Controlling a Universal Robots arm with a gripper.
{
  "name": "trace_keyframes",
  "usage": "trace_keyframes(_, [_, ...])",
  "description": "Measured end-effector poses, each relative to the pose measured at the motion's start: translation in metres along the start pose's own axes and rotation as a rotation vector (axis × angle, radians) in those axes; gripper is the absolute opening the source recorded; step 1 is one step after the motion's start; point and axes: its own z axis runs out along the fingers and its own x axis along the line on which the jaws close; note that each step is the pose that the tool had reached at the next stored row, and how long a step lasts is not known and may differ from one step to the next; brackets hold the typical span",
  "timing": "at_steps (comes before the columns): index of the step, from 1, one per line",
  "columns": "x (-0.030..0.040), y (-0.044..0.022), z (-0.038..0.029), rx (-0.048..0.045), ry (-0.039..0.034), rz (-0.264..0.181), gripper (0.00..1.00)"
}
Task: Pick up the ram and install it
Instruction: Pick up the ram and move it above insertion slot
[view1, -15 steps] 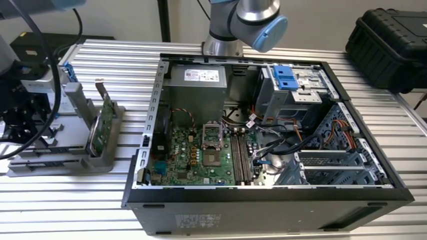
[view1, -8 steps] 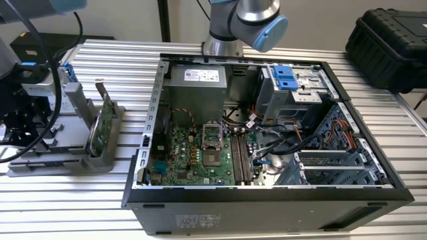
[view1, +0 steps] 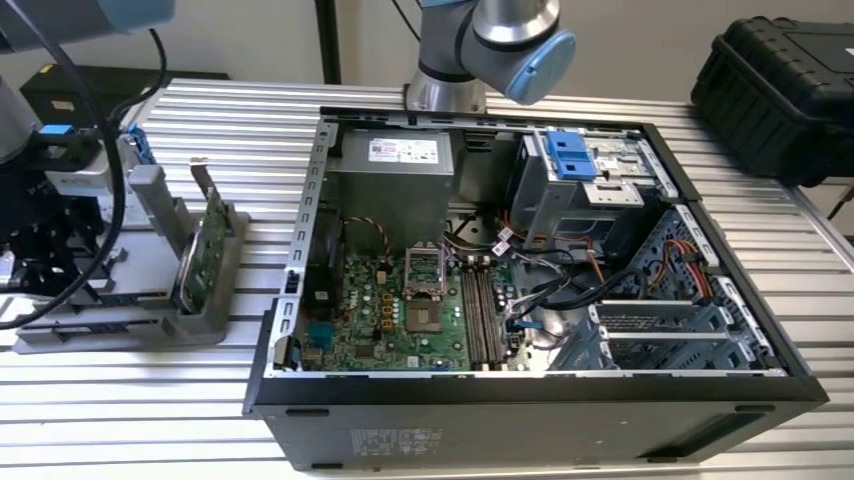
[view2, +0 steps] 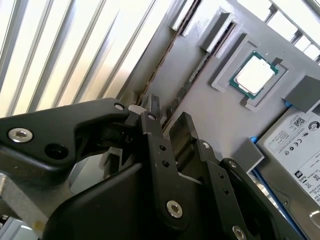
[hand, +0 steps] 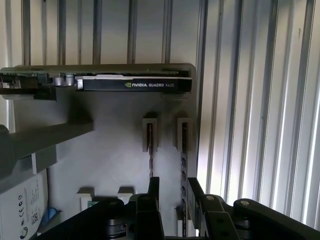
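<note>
Gripper (view2: 166, 116) close up for you, black fingers (view2: 151, 110) apart w/ a gap. Ram (view2: 191, 82) sits edge-on in the grey tray (view2: 220, 120), near end right at that gap. CPU (view2: 253, 75) in its recess, hard drive (view2: 295, 142) nearby on same tray. Slatted table (view2: 60, 45) underneath.

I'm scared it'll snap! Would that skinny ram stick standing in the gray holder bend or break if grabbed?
Probably stiff, not floppy: the ram stands straight on edge in its slot. Likely light, since it is so thin. Maybe fragile: small parts line its side, so the open gripper nearby should squeeze gently.
</note>
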Motion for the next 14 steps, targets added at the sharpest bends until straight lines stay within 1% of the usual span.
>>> trace_keyframes(8, [-0.0001,0.0000,0.0010,0.0001,0.0000,0.000,1.00])
trace_keyframes(11, [-0.0001,0.0000,0.0021,-0.0001,0.0001,0.000,1.00])
trace_keyframes(14, [-0.0016,0.0001,0.0040,0.0000,0.0000,0.000,1.00])
